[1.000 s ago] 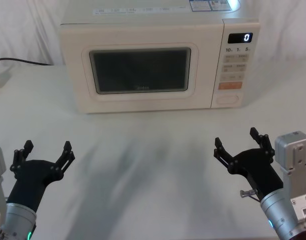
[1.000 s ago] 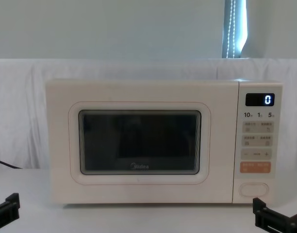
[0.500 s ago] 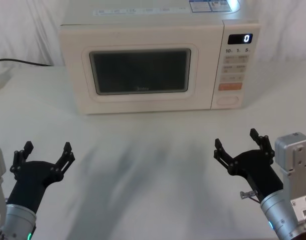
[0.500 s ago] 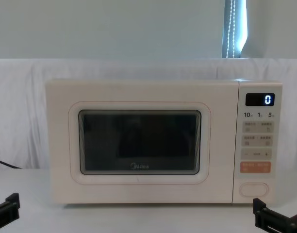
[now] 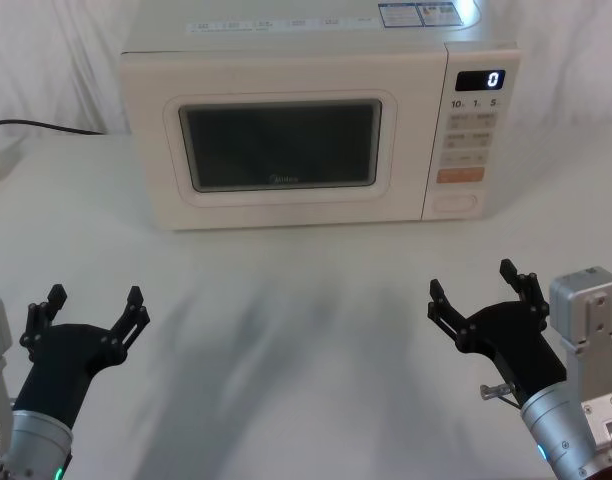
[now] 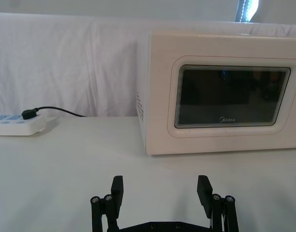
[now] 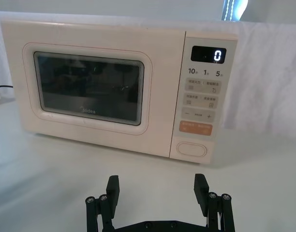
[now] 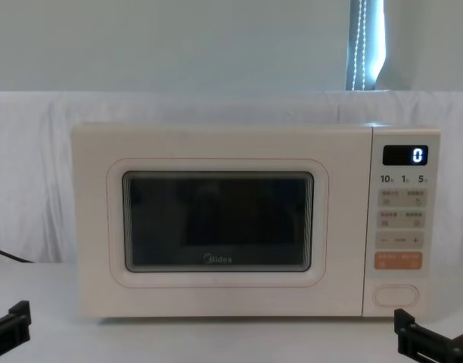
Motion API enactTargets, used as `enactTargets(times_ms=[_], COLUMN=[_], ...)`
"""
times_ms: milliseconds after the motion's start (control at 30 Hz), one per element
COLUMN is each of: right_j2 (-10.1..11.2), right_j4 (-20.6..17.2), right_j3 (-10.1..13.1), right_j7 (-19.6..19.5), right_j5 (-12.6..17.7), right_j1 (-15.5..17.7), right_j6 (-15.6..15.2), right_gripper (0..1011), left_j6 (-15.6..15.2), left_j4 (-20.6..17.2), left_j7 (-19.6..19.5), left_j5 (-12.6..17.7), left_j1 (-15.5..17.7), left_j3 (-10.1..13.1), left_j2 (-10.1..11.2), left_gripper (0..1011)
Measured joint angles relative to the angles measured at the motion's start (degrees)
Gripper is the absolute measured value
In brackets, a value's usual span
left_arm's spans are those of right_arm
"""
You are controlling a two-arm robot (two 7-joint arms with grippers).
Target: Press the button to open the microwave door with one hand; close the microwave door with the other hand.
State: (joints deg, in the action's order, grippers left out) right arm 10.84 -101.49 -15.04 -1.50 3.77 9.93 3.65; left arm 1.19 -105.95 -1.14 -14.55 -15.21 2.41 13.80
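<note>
Door shut on my cream boxy microwave [image 5: 286, 120] at the far side, both black ridged grippers, left [image 5: 89, 309] and right [image 5: 476, 287], spread wide near me, so next I send the right to that large cream oblong button [image 5: 456, 201].

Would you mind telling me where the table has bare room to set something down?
Bare table lies between the microwave front and the open left gripper and right gripper. It is tighter at the far left, by the power strip and cable.
</note>
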Motion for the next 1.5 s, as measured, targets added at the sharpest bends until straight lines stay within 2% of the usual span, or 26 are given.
enactTargets(times_ms=[1200,1500], right_j2=[0.0,-1.45], right_j4=[0.0,1.56], right_j3=[0.0,1.94], right_j7=[0.0,1.36], right_j5=[0.0,-0.09], right_j1=[0.0,-2.18], right_j6=[0.0,-1.6], right_gripper=[1002,1002], left_j6=[0.0,0.0], left_j4=[0.0,0.0], left_j7=[0.0,0.0], left_j5=[0.0,0.0], left_j1=[0.0,0.0], left_j3=[0.0,0.0], left_j2=[0.0,0.0], left_gripper=[1001,1001])
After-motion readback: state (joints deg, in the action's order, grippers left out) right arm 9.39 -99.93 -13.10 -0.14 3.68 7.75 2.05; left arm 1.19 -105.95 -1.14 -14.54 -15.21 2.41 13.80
